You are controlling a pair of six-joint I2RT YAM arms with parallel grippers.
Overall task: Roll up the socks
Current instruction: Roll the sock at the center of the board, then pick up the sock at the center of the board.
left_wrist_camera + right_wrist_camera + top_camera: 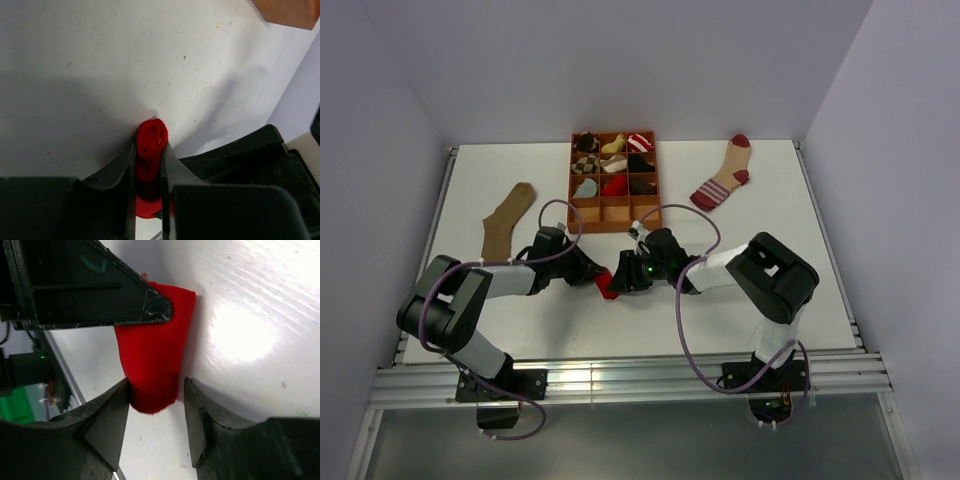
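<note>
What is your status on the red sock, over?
Left fingers shut on rolled red sock. Right fingers open, astride its flat end. Tray close behind.

Overhead view looks down from behind; both wrist views, close-up, share the red sock (pixel 151 141).

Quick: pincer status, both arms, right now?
Left pincer: closed on the rolled red sock.
Right pincer: open, fingers either side of the sock's flat end, not clamping.

Three socks (pixel 508 222) (pixel 723 175) (pixel 607 285) outside one divided tray (pixel 616 227), two hands (pixel 597 274) (pixel 622 278)
</note>
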